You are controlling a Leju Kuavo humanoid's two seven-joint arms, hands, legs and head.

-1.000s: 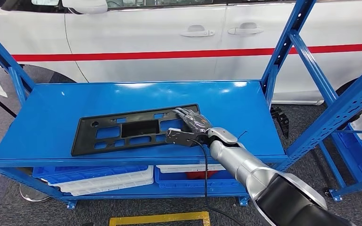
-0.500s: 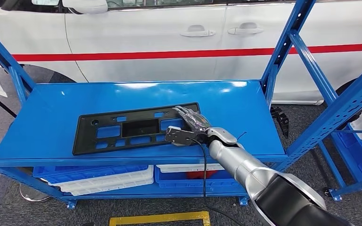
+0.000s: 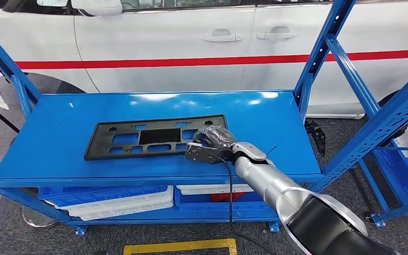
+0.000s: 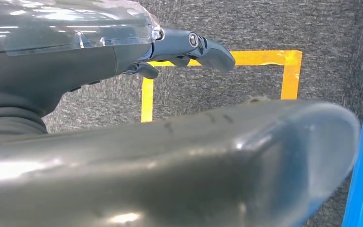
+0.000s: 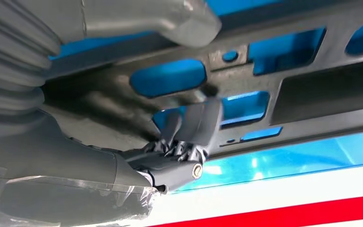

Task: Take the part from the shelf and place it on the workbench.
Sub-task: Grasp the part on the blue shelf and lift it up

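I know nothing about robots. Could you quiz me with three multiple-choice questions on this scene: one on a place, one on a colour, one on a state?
1. Where is the black plastic panel?
A. on the blue shelf
B. on the floor
C. in a white bin

2. What colour is the stripe on the white car?
A. green
B. red
C. yellow

3. What is the right hand doing?
A. hanging free
B. pointing at the car
C. gripping the panel's end

Answers: 1 A, it lies on the top level. 2 B, a red line crosses the doors. 3 C, the fingers curl around its edge.

One black part (image 3: 154, 137), one blue shelf (image 3: 58, 133), one white car (image 3: 164, 48), two door handles (image 3: 222, 37).
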